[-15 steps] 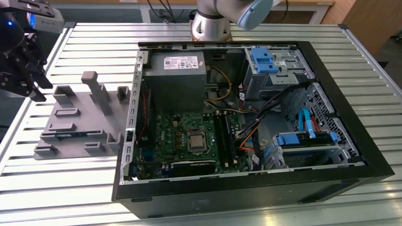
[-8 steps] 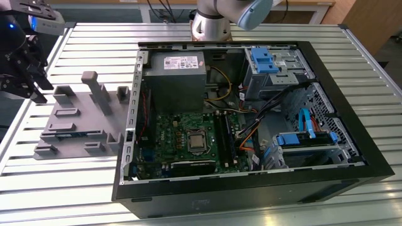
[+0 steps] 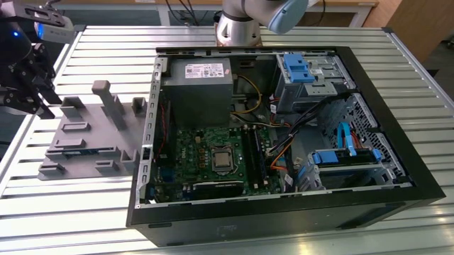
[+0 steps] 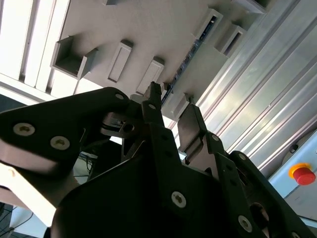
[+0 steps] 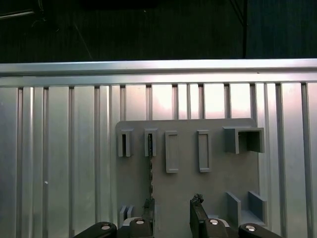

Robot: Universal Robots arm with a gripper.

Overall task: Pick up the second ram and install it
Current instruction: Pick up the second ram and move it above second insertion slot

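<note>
The black 2-finger gripper [image 5: 173, 207] hangs open and empty above the grey plastic slotted fixture [image 5: 213, 188]. The thin dark green ram strip [image 5: 150, 173] stands on edge below it, under 1 finger [image 5: 148, 214]. Centring the fingers astride it should give a square grip.

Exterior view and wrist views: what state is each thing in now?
Gripper: open, empty, near the fixture.
Ram: on edge in a fixture slot, not gripped.
Case: side open, motherboard showing.
</note>
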